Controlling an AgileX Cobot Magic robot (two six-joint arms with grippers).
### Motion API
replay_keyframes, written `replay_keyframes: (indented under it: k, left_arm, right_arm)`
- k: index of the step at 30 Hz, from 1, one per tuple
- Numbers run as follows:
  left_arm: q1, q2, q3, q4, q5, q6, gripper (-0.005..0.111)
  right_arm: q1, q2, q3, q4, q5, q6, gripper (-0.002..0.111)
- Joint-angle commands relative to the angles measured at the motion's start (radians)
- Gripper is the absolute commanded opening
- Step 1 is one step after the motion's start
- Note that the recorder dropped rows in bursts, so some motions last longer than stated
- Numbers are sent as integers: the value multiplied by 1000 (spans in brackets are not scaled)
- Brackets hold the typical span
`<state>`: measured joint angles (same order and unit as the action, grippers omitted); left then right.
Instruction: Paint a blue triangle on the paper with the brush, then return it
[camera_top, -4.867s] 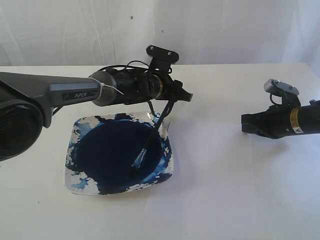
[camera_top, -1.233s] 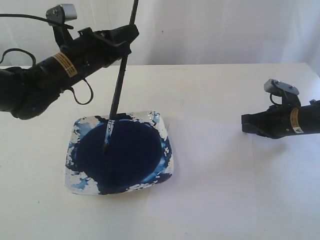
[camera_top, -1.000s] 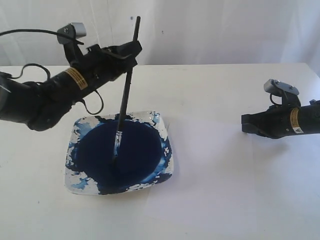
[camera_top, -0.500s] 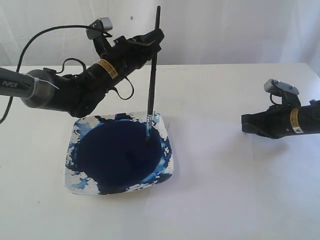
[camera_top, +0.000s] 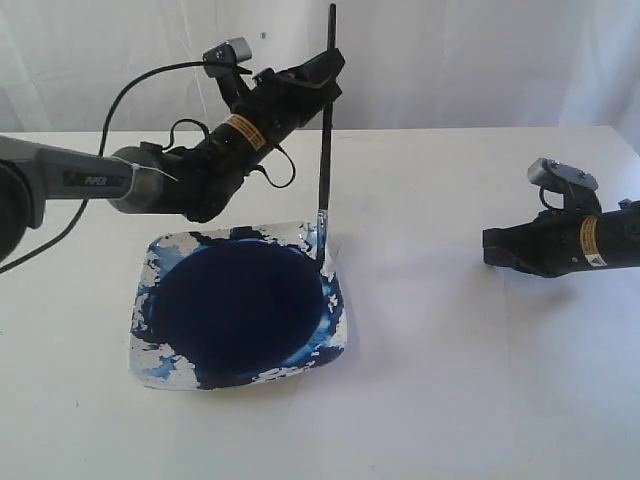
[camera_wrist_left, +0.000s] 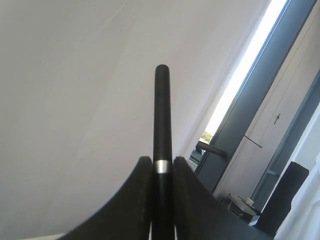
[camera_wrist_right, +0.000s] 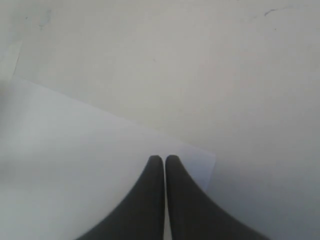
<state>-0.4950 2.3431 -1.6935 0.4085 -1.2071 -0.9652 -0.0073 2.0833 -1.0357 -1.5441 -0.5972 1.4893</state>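
Black-handled, the brush (camera_top: 325, 140) stands nearly upright in the upper centre of the exterior view, clamped in the jaws of the left gripper (camera_top: 328, 72), its tip at the upper right rim of the dish (camera_top: 150, 352) of dark blue paint (camera_top: 235, 310); the right gripper (camera_top: 488, 246) hangs at the right edge, jaws together. Left wrist view: the jaws pinch the brush (camera_wrist_left: 162, 110) at a silver band. Right wrist view: closed jaws hover over a corner of the white paper (camera_wrist_right: 75, 175) on the table (camera_wrist_right: 200, 75).

The left arm stretches up toward the middle, and the left claw (camera_top: 323, 74) pinches the brush (camera_top: 324, 150) upright. The right claw (camera_top: 488, 246) hovers low and level, tips pressed together.
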Motion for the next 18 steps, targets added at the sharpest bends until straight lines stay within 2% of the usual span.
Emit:
replay_keyframes:
  k: [1, 4, 7, 18]
  left_arm:
    - [-5, 38, -87, 10, -4, 0, 0]
    - [-5, 61, -123, 19, 1, 14, 0]
    - [-5, 69, -123, 29, -3, 76, 0]
    - [-5, 71, -123, 101, 54, 113, 0]
  right_arm:
    - [-1, -8, 0, 1, 10, -13, 3]
    - [-1, -8, 0, 1, 10, -13, 3]
    - [-1, -8, 0, 1, 10, -13, 3]
    - [-1, -8, 0, 1, 10, -13, 3]
